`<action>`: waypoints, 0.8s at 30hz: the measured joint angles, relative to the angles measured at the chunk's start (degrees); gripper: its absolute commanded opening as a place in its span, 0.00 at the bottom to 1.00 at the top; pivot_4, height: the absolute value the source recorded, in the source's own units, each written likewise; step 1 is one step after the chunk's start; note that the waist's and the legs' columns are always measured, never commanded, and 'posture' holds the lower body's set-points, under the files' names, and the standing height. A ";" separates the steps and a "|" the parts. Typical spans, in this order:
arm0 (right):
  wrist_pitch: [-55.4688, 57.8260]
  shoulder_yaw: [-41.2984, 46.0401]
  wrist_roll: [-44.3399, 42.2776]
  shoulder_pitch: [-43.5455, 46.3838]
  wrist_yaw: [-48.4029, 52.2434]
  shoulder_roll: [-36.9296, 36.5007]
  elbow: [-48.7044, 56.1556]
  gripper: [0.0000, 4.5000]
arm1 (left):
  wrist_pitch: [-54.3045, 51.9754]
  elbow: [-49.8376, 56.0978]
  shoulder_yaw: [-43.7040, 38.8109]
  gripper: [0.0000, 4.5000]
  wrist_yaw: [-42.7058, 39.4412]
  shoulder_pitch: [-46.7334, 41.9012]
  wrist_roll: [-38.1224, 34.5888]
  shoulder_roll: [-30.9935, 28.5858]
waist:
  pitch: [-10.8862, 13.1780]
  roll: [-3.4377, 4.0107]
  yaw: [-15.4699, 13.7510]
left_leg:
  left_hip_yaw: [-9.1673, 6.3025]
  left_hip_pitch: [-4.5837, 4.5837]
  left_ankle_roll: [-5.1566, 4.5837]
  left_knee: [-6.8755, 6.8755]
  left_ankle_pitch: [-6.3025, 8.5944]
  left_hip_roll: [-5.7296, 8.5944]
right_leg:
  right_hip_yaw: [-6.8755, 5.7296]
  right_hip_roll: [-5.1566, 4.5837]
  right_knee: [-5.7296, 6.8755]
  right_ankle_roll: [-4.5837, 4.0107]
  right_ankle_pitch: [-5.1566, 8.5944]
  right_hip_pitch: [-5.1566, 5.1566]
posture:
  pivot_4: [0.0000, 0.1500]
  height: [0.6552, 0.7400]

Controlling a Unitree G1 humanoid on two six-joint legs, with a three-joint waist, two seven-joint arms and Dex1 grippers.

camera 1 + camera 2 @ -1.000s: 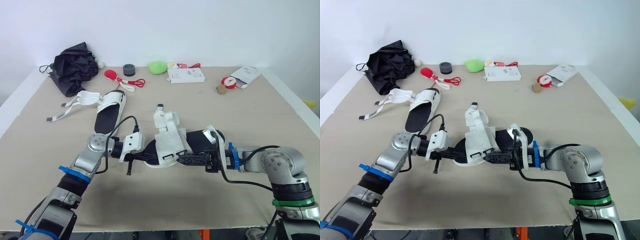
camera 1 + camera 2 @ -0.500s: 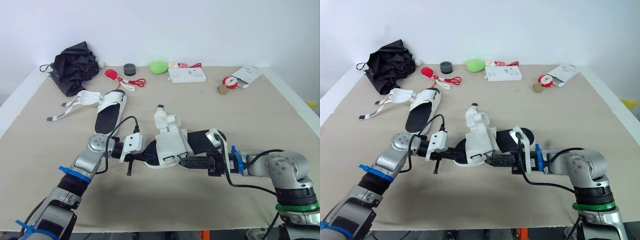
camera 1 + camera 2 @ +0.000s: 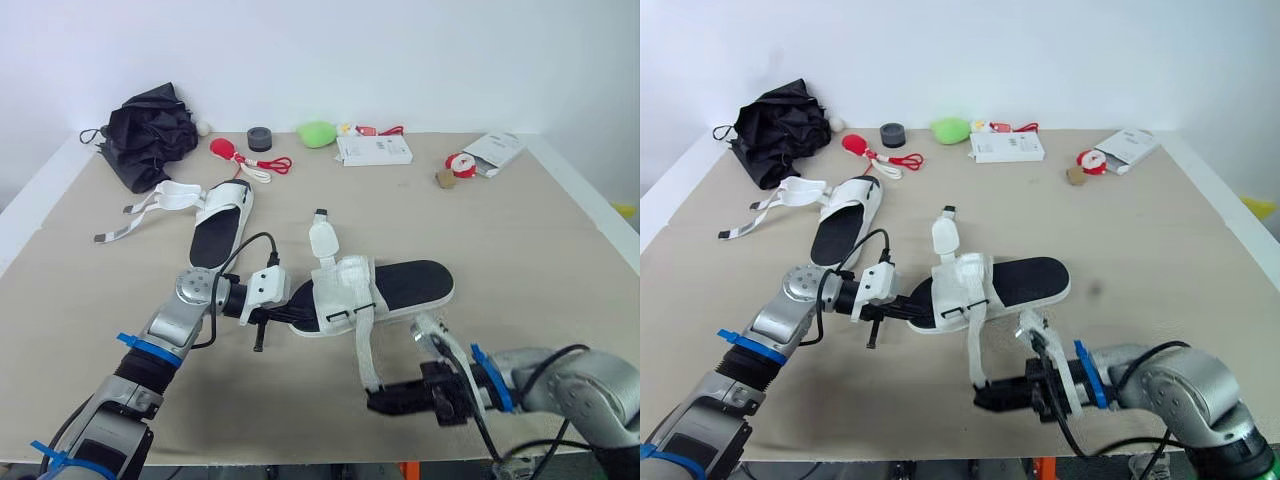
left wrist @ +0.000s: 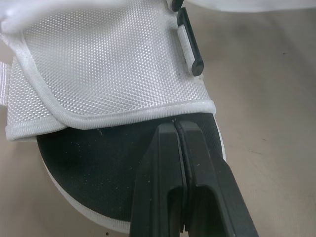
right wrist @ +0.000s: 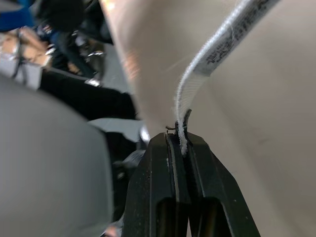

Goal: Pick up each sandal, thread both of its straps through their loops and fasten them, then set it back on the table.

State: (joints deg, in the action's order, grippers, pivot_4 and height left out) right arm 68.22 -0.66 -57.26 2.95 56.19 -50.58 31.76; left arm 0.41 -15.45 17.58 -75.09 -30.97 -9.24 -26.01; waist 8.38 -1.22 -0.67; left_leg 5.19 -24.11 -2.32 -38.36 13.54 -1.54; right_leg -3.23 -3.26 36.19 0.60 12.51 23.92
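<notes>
Right hand [image 3: 376, 402] pinching strap [image 3: 365, 350] end near worktop [image 3: 520, 260] front edge, left hand [image 4: 178, 127] closed at sandal [image 3: 400, 285] toe, other sandal [image 3: 220, 225] well apart.

Far across the table [image 3: 500, 230]: black umbrella [image 3: 150, 133], dark puck [image 3: 260, 139], green lump [image 3: 316, 133], white box [image 3: 373, 151] (all apart).

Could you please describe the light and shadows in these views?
Left eye view: soft even light, faint shadow under the near sandal, no glare on the table. Right wrist view: the strap in the right claw is brightly lit, the background dim.
</notes>
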 measured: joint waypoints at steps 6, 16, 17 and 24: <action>-1.06 7.32 -9.75 0.92 1.90 -0.12 1.11 0.01 | -0.47 0.33 -0.02 0.00 0.05 0.01 0.00 -0.02 | 0.01 -0.01 0.00 | -0.01 0.01 0.00 -0.02 0.00 0.00 | 0.01 0.00 0.00 0.01 -0.01 -0.02 | 1.00 1.00; -0.76 8.62 -15.57 16.53 -17.12 10.12 -14.07 0.01 | -0.79 0.60 0.04 0.00 0.02 0.10 0.00 0.02 | 0.00 0.00 0.01 | 0.02 -0.01 0.00 0.00 0.01 0.01 | 0.04 0.00 0.01 -0.12 -0.02 0.01 | 1.00 1.00; -0.87 7.52 -14.15 17.79 -18.44 10.96 -15.29 0.01 | -0.81 0.68 0.04 0.00 -0.04 0.11 0.00 0.00 | 0.00 0.02 0.01 | 0.02 -0.02 -0.02 0.01 0.02 0.01 | 0.05 0.00 0.01 -0.19 -0.06 0.02 | 1.00 1.00; -0.89 3.84 -8.11 25.54 -23.40 16.46 -21.40 0.01 | -0.92 0.83 0.16 0.00 -0.12 -0.11 0.02 0.12 | -0.02 0.04 0.02 | 0.04 -0.06 -0.05 -0.04 0.04 0.04 | 0.08 0.01 0.01 -0.38 -0.26 0.02 | 1.00 1.00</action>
State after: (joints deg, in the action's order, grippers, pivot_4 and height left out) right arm 67.33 3.17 -65.37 28.49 32.79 -34.12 10.36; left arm -0.51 -14.62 17.74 -75.21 -31.07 -9.22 -25.88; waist 8.36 -1.18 -0.66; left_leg 5.24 -24.17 -2.37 -38.39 13.58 -1.50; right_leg -3.15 -3.25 36.20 0.22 12.25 23.93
